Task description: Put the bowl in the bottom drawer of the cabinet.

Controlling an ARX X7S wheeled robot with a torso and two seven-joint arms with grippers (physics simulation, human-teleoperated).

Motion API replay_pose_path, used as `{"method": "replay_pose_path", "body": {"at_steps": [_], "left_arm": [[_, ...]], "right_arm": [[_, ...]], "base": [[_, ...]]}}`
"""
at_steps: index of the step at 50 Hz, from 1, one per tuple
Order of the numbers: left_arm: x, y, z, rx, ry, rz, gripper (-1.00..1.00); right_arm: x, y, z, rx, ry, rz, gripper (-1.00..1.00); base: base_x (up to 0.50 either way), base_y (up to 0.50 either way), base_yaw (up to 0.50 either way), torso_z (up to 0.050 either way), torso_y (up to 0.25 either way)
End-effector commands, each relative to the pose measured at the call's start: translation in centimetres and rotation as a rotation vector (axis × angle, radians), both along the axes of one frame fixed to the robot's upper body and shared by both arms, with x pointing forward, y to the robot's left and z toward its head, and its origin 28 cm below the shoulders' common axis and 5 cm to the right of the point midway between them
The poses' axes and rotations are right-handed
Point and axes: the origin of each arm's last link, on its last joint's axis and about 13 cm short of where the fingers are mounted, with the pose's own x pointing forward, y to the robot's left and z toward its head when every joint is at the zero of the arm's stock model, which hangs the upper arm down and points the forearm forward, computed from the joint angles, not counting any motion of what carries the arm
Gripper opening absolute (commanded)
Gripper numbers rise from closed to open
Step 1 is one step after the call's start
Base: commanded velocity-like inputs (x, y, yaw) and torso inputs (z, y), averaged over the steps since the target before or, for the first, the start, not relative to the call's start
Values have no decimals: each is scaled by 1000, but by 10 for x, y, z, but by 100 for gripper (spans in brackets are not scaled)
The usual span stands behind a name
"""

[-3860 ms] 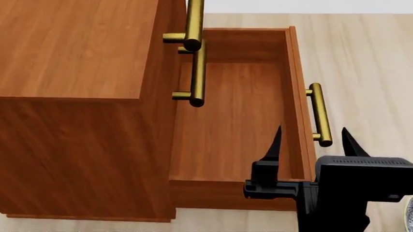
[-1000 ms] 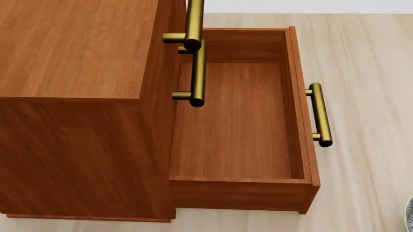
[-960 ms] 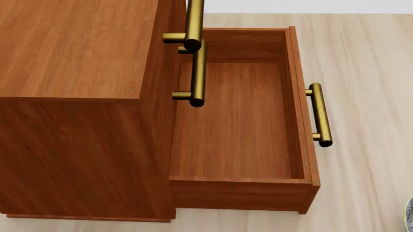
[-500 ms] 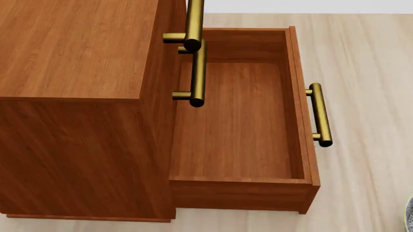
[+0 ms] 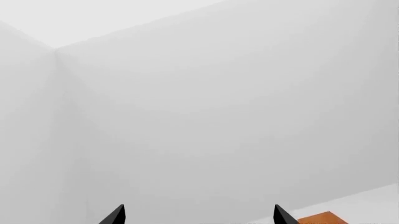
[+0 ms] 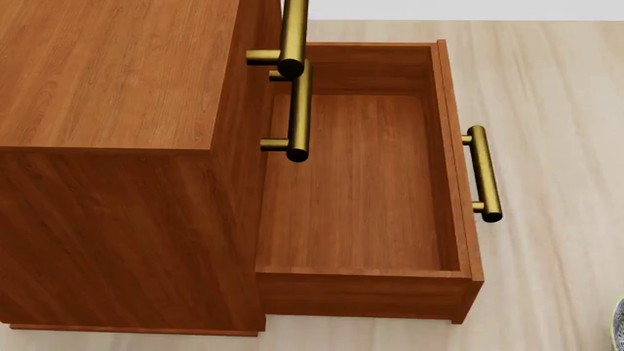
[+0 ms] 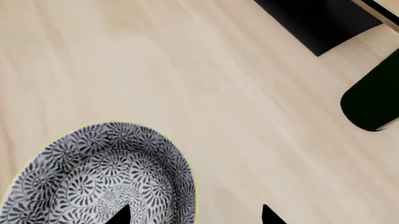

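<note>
Your right gripper (image 7: 194, 215) spread wide, one fingertip over bowl (image 7: 100, 175) rim, not touching. Left gripper (image 5: 198, 215) also spread, facing wall. Bottom drawer (image 6: 366, 183) stands open.

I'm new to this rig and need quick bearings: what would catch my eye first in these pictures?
In the head view, the cabinet fills the left, its bottom drawer pulled wide open and holding nothing. In the right wrist view, the bowl sits on the pale tabletop, the open right gripper hovering by its rim.
</note>
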Motion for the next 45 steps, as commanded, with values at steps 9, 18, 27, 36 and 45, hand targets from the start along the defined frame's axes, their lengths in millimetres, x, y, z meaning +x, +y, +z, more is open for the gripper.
{"method": "replay_pose_path", "body": {"at_steps": [9,18,27,36,45], "left_arm": [[0,-2,-1,5,5,-3,100],[0,-3,-2,1,6,-8,100],[-1,-4,-1,5,5,-8,100],[1,-3,-1,6,6,-9,100],[2,-3,-1,6,6,-9,100]], "right_arm": [[10,-4,-11,35,26,-11,100],[14,-6,-12,37,37,-15,100],[18,-8,-18,53,49,-22,100],[25,-11,-28,62,58,-18,100],[27,-15,-41,75,76,-27,100]], "base": [[0,0,0,0,0],[0,0,0,0,0],[0,0,0,0,0],[0,0,0,0,0],[1,0,0,0,0]]}}
